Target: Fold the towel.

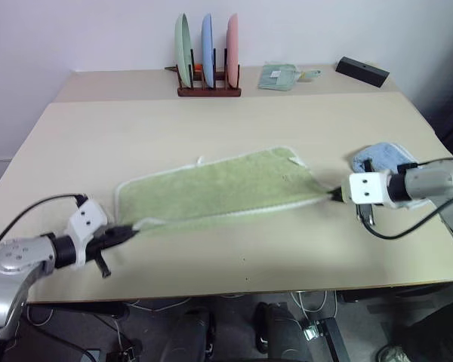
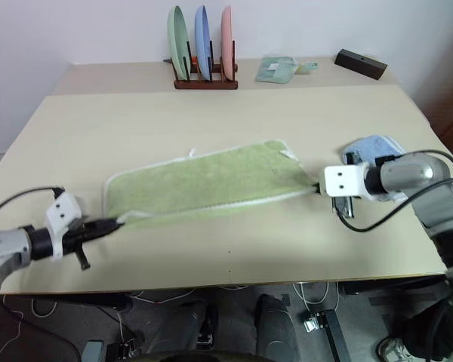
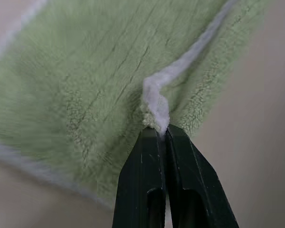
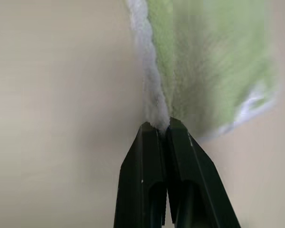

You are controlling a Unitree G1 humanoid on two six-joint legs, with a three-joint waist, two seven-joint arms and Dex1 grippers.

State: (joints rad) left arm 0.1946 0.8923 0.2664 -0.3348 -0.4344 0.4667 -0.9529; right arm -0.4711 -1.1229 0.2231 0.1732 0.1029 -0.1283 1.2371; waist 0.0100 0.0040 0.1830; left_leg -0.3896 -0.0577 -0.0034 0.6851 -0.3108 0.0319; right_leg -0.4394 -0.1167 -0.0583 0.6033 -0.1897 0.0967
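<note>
Left gripper low over beige tabletop, angled rightward, clamped on near-left corner of light green terry towel. Towel mid-table, long axis left-right, far end slightly higher. Right gripper pointing left, pinching white-edged near-right corner.

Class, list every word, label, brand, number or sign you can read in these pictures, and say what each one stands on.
No text can be read anywhere.
The towel: a small mark near its far right corner, too small to read.
The folded pale cloth at the back of the table: a small white label, too small to read.
The black box and the plates in the rack: nothing written that shows.
</note>
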